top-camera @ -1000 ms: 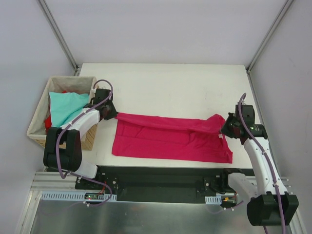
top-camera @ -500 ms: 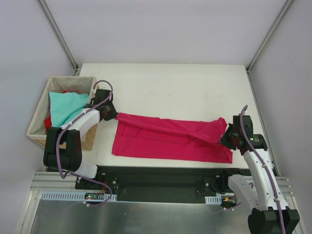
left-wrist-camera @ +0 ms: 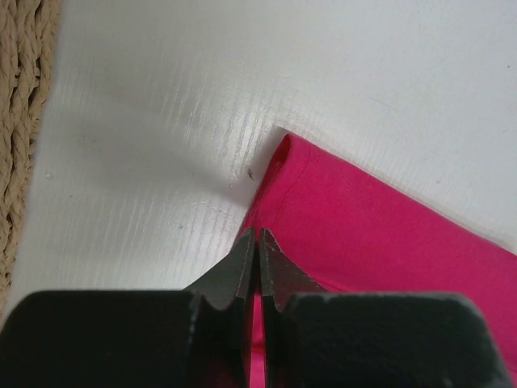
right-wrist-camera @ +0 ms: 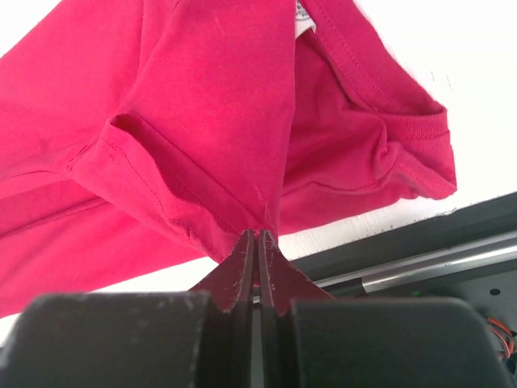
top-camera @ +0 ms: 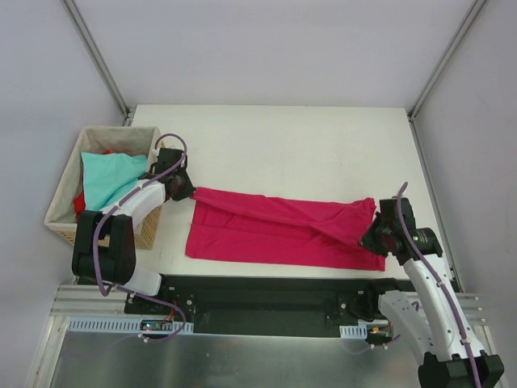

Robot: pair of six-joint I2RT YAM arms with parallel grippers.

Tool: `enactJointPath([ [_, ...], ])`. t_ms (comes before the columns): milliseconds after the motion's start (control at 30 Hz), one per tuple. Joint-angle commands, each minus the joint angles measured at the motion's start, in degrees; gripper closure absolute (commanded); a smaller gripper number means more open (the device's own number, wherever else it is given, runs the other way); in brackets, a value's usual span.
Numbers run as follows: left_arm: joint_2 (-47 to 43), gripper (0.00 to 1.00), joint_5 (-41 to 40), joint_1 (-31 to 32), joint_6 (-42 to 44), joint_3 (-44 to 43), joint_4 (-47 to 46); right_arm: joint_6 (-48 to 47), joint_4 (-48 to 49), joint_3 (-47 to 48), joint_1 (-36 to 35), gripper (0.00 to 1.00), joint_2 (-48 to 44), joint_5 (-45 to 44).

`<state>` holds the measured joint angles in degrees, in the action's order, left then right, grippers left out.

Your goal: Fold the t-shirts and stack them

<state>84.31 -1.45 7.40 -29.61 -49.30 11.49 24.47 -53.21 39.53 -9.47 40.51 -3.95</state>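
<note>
Shirt in hand: crimson-magenta t-shirt (top-camera: 266,238), spread lengthwise on the near half of the table (top-camera: 307,145), one edge raised in a slanting ridge between my two grips.
Left gripper (left-wrist-camera: 258,236): fingers closed tight on the shirt's far-left corner, near the wicker basket (top-camera: 58,212).
Right gripper (right-wrist-camera: 258,236): pinched shut on a gathered bit of stitched hem at the right end, with cloth hanging off it in loose folds.
Others: light teal t-shirt (top-camera: 109,178) and red t-shirt (top-camera: 79,202) lie in the basket.
Step, my read: a lengthwise fold, far edge to near edge; right hand is close to the near edge, left well back.
Doing it well: bring the left across level, hold the edge taut, land edge on edge, and flatten the bunched right end before letting go.
</note>
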Motion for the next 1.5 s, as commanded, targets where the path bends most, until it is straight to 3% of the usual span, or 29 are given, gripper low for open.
enactJointPath([
  [0,0.2,1.00,0.1,-0.6,-0.7,0.2,0.8,2.4,-4.9,1.6,-1.4,0.99,-2.5,-2.8],
  [367,0.4,1.00,-0.4,-0.6,-0.7,0.4,0.9,3.1,-5.9,0.0,-2.9,0.99,-3.3,-4.1],
  [733,-6.0,1.00,0.8,-0.2,-1.8,4.2,1.4,2.6,-0.1,-3.7,-2.8,0.99,4.3,-1.3],
  [1467,-14.1,1.00,-1.5,2.7,-4.6,6.5,4.9,1.5,-3.2,2.8,-3.0,0.99,3.7,-5.2],
])
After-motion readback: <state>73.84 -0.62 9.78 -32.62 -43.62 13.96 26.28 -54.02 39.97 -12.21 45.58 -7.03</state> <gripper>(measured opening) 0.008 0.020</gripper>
